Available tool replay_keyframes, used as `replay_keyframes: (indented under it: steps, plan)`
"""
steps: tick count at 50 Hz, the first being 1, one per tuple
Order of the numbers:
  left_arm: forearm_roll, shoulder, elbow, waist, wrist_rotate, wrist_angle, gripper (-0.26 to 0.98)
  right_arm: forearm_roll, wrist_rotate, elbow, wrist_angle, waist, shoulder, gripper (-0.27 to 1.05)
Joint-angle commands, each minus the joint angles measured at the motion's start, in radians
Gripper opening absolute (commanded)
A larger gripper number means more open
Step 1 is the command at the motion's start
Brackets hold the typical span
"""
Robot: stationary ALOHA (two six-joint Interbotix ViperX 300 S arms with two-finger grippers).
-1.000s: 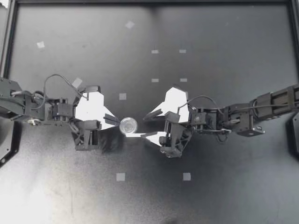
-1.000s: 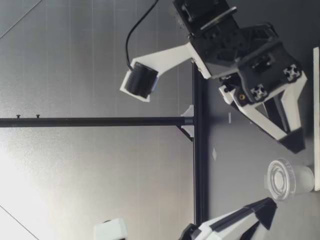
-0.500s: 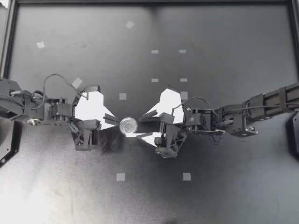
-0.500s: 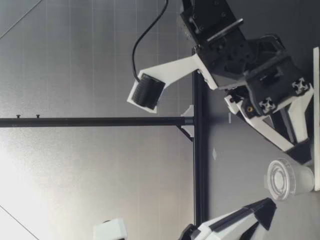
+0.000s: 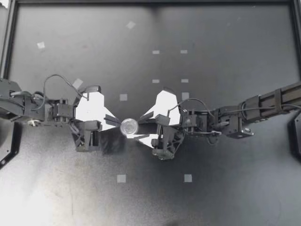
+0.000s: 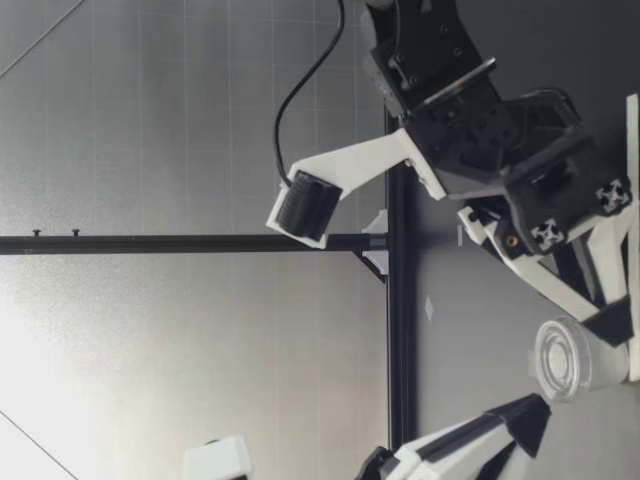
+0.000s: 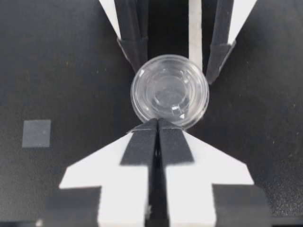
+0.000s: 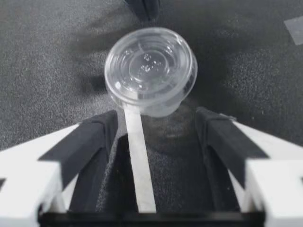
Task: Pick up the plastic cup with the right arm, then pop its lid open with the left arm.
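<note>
No text, number, label or sign can be read anywhere. The lid of the clear cup (image 8: 150, 66) carries a few tiny raised marks at its middle, too small to make out. The pale tape squares (image 5: 121, 178) on the counter (image 5: 235, 188) are blank.

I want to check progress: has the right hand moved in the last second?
Yes. The right hand slid toward the cup, away from the tape square.

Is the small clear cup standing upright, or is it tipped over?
Upright. From above, the clear cup shows its round lid as a full circle; in the low view its base sits on the table, lid uppermost.
</note>
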Motion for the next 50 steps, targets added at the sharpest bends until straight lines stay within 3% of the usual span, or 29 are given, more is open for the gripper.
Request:
replay_keyframes:
  steps: [1, 50]
  plan:
    - [-0.002, -0.009, -0.023, 0.003, -0.002, -0.011, -0.03, -0.002, 0.000, -0.023, -0.003, -0.011, -0.014, 0.68]
    - [-0.002, 0.069, -0.028, 0.003, -0.023, -0.031, -0.03, -0.002, 0.002, -0.040, 0.028, -0.012, -0.028, 0.68]
